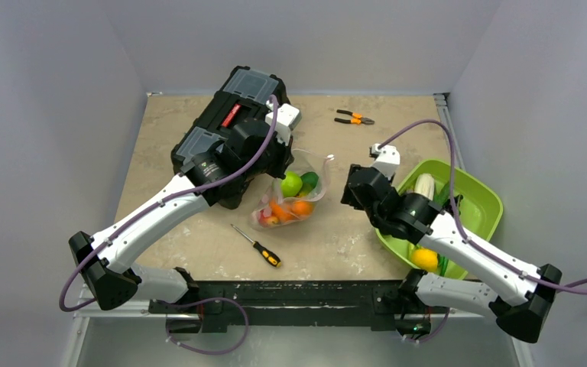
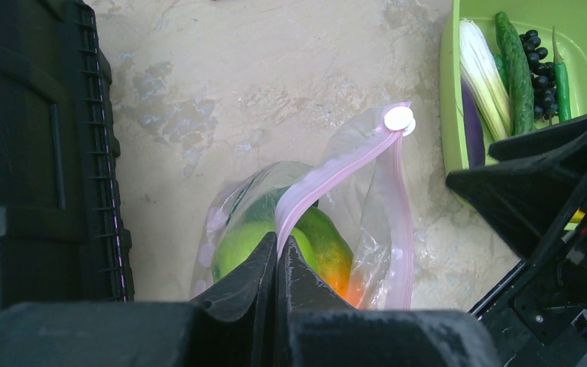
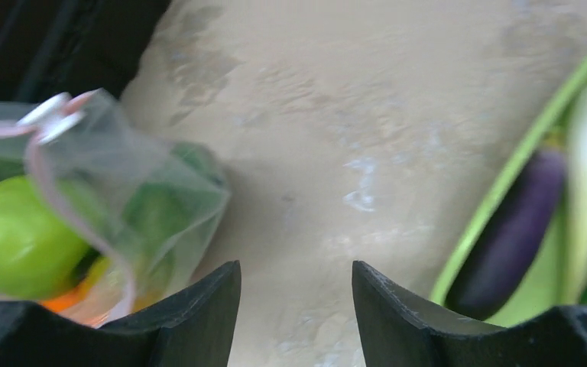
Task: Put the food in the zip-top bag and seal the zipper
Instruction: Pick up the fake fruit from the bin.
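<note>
The clear zip-top bag (image 1: 294, 200) lies mid-table beside the black toolbox, holding green, orange and red toy food (image 1: 291, 184). My left gripper (image 2: 277, 243) is shut on the bag's pink zipper (image 2: 336, 164) and holds that edge up; the zipper's white slider (image 2: 399, 118) is at the far end. The bag and a lime-green fruit (image 3: 15, 237) show at the left of the right wrist view. My right gripper (image 3: 296, 269) is open and empty over bare table between the bag and the bowl. More food, a purple eggplant (image 3: 508, 233) and a white-stemmed leafy green (image 2: 483, 76), lies in the bowl.
A lime-green bowl (image 1: 483, 200) with several toy vegetables sits at the right. A black toolbox (image 1: 233, 122) stands at the back left. A screwdriver (image 1: 257, 246) lies near the front. Orange-handled pliers (image 1: 355, 118) lie at the back.
</note>
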{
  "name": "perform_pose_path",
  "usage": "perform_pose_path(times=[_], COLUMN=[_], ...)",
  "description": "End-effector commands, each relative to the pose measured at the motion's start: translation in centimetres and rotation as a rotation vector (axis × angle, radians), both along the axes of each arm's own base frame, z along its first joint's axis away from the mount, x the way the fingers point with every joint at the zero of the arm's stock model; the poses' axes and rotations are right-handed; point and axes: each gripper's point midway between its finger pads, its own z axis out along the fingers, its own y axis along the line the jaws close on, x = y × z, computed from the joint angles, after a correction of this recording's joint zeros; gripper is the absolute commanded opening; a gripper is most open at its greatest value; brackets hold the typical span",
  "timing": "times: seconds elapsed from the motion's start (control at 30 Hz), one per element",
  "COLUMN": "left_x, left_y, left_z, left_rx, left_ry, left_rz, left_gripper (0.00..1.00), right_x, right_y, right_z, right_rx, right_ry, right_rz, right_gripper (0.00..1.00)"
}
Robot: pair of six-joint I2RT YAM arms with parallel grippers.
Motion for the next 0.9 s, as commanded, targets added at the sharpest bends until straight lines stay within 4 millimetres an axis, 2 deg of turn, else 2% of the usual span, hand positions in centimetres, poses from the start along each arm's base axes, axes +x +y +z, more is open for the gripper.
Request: perform_pose_path(times=[0.0, 0.1, 0.17, 0.37, 0.47, 0.53, 0.6, 0.73, 0.77, 0.87], left_x=[0.2, 0.3, 0.3, 0.3, 0.2, 0.0, 0.0, 0.1, 0.0, 0.0], left_y=[-0.2, -0.2, -0.4, -0.4, -0.5, -0.4, -0.3, -0.5, -0.6, -0.8], left_z=[3.0, 2.9, 2.9, 2.7, 2.9, 3.2, 3.2, 3.1, 3.0, 2.8], left_rx=[-0.064, -0.060, -0.061, -0.058, -0.063, -0.071, -0.072, -0.071, -0.074, -0.074], left_ry=[-0.061, -0.061, -0.058, -0.054, -0.051, -0.053, -0.058, -0.053, -0.049, -0.043], left_rz=[0.003, 0.005, -0.003, -0.003, -0.012, -0.013, -0.008, -0.014, -0.018, -0.022], left_gripper=[0.00, 0.00, 0.00, 0.00, 0.00, 0.00, 0.00, 0.00, 0.00, 0.00], right_x=[0.9, 2.0, 2.4, 3.3, 3.7, 3.1, 2.5, 2.3, 2.2, 2.8], right_y=[-7.1, -11.5, -14.5, -19.1, -22.0, -24.9, -26.6, -29.3, -29.9, -30.3], right_z=[1.0, -1.5, -3.9, -6.1, -8.9, -10.5, -11.2, -11.4, -11.4, -11.7], right_rx=[-0.107, -0.107, -0.069, 0.052, 0.097, 0.095, 0.059, -0.014, -0.033, -0.008], right_ry=[-0.079, -0.009, 0.039, 0.074, 0.135, 0.178, 0.196, 0.171, 0.159, 0.165], right_rz=[-0.289, -0.420, -0.489, -0.670, -0.783, -0.916, -0.996, -1.054, -1.072, -1.052], right_gripper=[0.54, 0.53, 0.52, 0.51, 0.53, 0.54, 0.55, 0.66, 0.72, 0.77])
